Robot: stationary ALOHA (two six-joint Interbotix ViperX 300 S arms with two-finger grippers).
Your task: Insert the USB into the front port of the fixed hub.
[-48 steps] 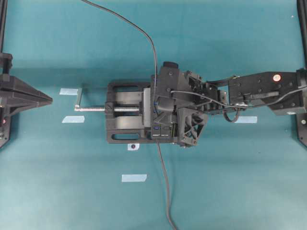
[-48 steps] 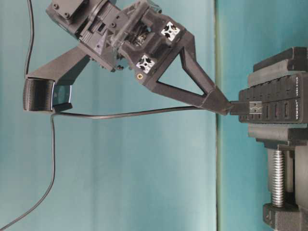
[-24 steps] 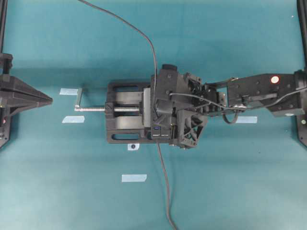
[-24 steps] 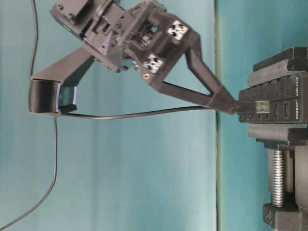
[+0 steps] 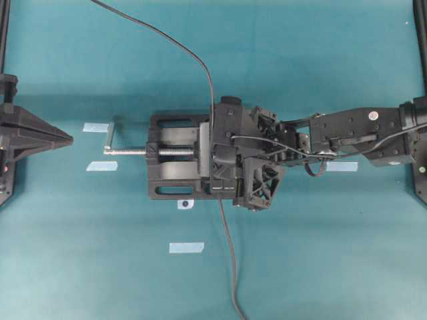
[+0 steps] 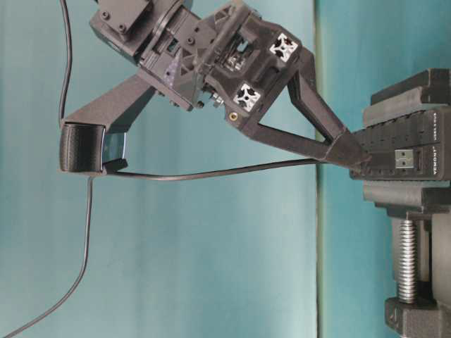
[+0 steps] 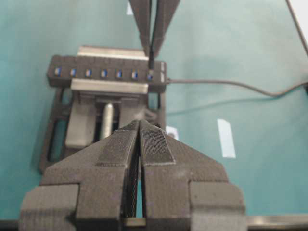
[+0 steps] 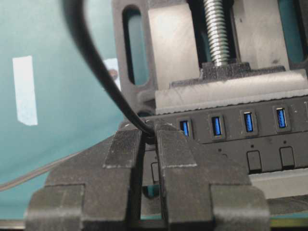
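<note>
Jaws of our right gripper pinch the USB at the end slot of the fixed hub. Left gripper: ribbed pads together, empty. Every view shows the vise w/ threaded steel screw.

Black arms, ribbed fingers

Right arm, black with exposed wiring, extends in from the right edge of the overhead view toward table centre. Right gripper, black with long tapered fingers, angled steeply down, fingers pinched nearly together at the tips. Left gripper, black with ribbed pads, closed pad to pad, parked at the left edge of the overhead view, pointing toward the centre.
</note>
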